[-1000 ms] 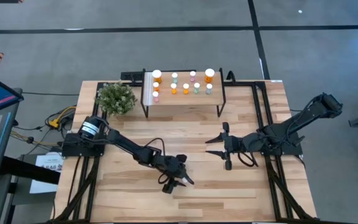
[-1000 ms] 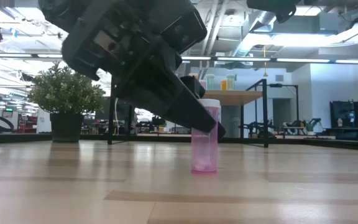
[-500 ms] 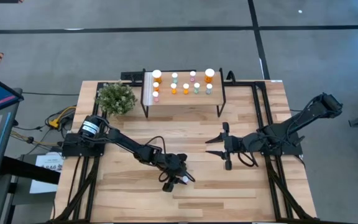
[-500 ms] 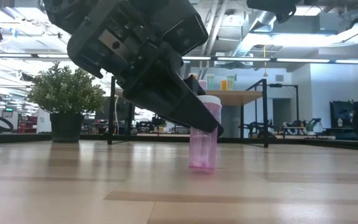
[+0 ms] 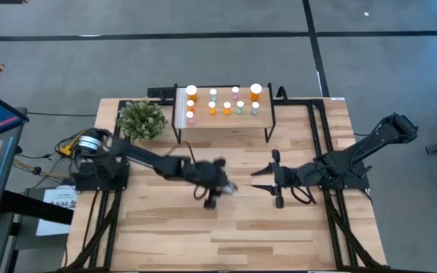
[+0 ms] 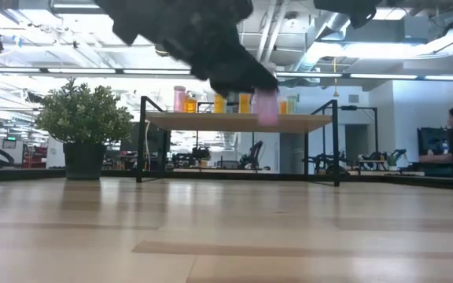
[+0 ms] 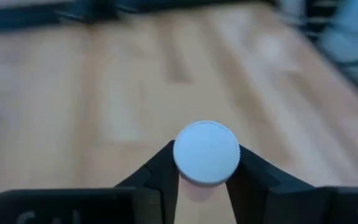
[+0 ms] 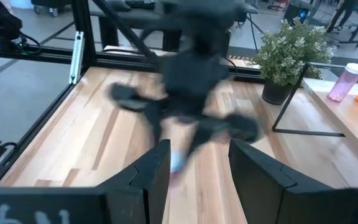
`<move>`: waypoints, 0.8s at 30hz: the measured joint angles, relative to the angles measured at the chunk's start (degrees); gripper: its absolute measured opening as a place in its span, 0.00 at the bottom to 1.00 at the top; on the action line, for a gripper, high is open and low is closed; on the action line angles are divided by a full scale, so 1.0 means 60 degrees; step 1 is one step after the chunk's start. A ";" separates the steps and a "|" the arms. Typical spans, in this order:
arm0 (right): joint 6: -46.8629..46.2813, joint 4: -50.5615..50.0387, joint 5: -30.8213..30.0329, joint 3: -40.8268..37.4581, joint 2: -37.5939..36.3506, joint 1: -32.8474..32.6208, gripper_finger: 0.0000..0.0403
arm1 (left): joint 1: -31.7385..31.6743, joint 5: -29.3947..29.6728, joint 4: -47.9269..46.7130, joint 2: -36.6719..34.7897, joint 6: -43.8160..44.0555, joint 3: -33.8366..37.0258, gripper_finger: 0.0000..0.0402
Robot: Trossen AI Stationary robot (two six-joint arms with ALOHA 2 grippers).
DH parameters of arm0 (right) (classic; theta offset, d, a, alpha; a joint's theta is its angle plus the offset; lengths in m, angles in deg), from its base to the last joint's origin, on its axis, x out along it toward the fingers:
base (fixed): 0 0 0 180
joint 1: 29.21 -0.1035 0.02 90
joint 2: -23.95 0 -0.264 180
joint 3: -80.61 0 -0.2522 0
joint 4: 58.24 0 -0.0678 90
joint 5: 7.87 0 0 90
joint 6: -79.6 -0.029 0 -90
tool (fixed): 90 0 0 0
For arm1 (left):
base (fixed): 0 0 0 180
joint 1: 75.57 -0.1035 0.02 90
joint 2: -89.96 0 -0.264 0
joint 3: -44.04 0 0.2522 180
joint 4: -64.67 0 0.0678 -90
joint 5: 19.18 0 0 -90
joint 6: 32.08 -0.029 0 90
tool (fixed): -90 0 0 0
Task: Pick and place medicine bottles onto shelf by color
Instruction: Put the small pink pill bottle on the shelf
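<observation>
Transport step: left claw (image 5: 217, 184) clenched on pink bottle (image 6: 266, 106), lifted above surface (image 5: 279, 227) middle, needs placing beside pink ones on shelf (image 5: 222, 125); right claw (image 5: 268, 179) released, waiting right-of-middle.

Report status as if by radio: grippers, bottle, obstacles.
Left gripper shut on pink bottle, lifted off table. Right gripper open, waiting mid-table. Shelf ahead, nothing between.
</observation>
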 joint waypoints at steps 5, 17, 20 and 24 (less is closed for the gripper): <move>0.0082 0.0044 -0.0038 -0.0004 -0.0139 -0.0190 0.46 | -0.1177 0.1659 -0.0306 -0.1165 -0.0852 -0.0006 0.24; 0.0286 -0.0083 -0.0527 -0.0004 -0.0207 -0.0334 0.46 | -0.4093 0.1488 -0.1274 -0.1626 -0.1071 -0.0624 0.24; 0.0263 -0.0215 -0.0531 -0.0004 -0.0207 -0.0284 0.46 | -0.4365 0.1450 -0.1354 -0.1598 -0.1169 -0.0928 0.24; 0.0261 -0.0219 -0.0527 -0.0004 -0.0207 -0.0287 0.46 | -0.4563 0.1442 -0.1505 -0.1484 -0.1337 -0.1310 0.24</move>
